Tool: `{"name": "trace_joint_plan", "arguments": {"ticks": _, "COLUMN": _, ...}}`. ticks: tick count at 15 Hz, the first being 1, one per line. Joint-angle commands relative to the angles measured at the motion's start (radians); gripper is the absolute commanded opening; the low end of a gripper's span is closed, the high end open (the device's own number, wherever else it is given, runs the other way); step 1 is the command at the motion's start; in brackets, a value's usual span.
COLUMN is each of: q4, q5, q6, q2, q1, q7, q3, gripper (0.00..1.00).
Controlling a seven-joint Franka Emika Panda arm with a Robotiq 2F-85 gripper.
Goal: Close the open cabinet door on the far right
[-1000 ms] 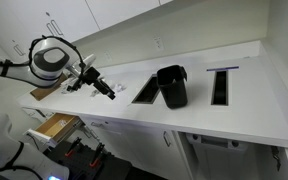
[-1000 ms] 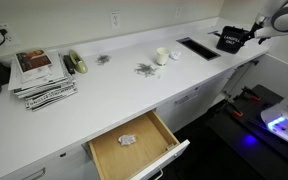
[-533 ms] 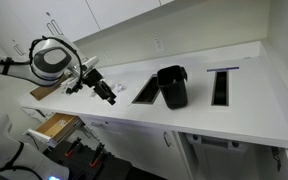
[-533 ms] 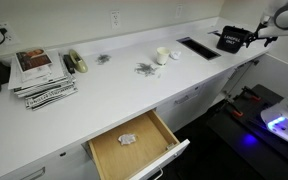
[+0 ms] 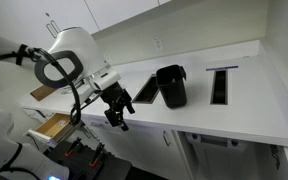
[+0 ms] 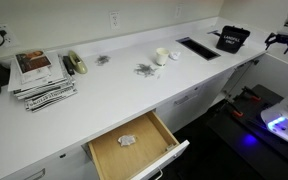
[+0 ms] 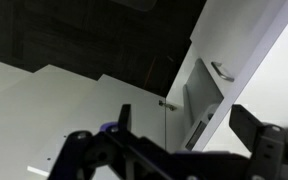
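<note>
The arm is bending forward over the front edge of the worktop, its white upper links arching above and its wrist turning down. The pincer is hanging just off that edge, pointing down and slightly outward, beside the two slots cut in the worktop and well apart from the black bin standing between them. In an exterior view the pincer is sitting past the far end of the worktop, well above its surface.

In the wrist view its dark fingers are standing wide apart and are gripping nothing; dark space and white panels are lying ahead of them.

The cabinet door is showing only in part under the worktop, low in an exterior view, away from the pincer; how far it is standing open I cannot tell. A drawer with a wooden inside is standing pulled out.
</note>
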Motion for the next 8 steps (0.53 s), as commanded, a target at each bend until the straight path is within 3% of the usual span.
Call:
{"name": "trace_joint_plan", "arguments": {"ticks": 1, "q4": 0.125, "q5": 0.111, "q6": 0.163, "q2": 0.211, "q1": -0.025, "q7": 0.02, "q3": -0.052, "gripper": 1.0}}
{"name": "trace_joint_plan", "arguments": {"ticks": 5, "q4": 0.26, "q5": 0.194, "q6": 0.348, "q2": 0.436, "q1": -0.015, "q7": 0.087, "q3": -0.11, "gripper": 1.0}}
{"name": "trace_joint_plan", "arguments": {"ticks": 8, "q4": 0.392, "q5": 0.257, "q6": 0.416, "q2": 0.62, "q1": 0.025, "q7": 0.143, "q3": -0.186, "gripper": 1.0}}
